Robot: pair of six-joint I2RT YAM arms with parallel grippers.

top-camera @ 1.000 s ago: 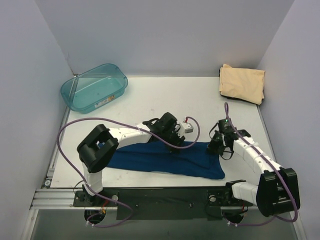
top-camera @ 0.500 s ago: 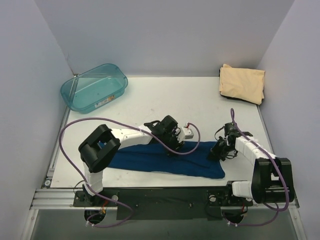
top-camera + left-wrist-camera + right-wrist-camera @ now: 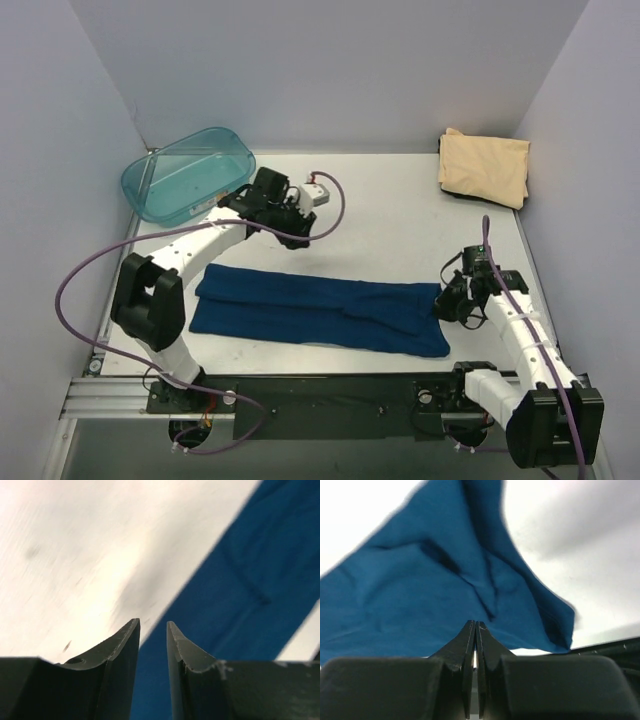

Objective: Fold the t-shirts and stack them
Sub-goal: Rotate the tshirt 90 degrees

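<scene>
The navy blue t-shirt [image 3: 320, 315] lies folded into a long strip across the near half of the table. It also shows in the left wrist view [image 3: 240, 600] and the right wrist view [image 3: 435, 580]. My left gripper [image 3: 287, 216] hangs above the bare table behind the strip, its jaws a narrow gap apart and empty [image 3: 152, 625]. My right gripper [image 3: 449, 304] sits at the strip's right end, shut, with no cloth seen between the jaws [image 3: 476, 624]. The folded tan t-shirt [image 3: 485, 167] lies at the back right, with a thin dark edge under its front. The black shirt is not otherwise seen.
A translucent teal plastic tub [image 3: 190, 176] stands at the back left, close to my left wrist. The grey walls close in on three sides. The black rail with the arm bases [image 3: 330, 395] runs along the near edge.
My left gripper has lifted off the middle of the navy shirt and swung back and left toward the tub. My right gripper has drawn back slightly to the right. The shirt lies uncovered.
</scene>
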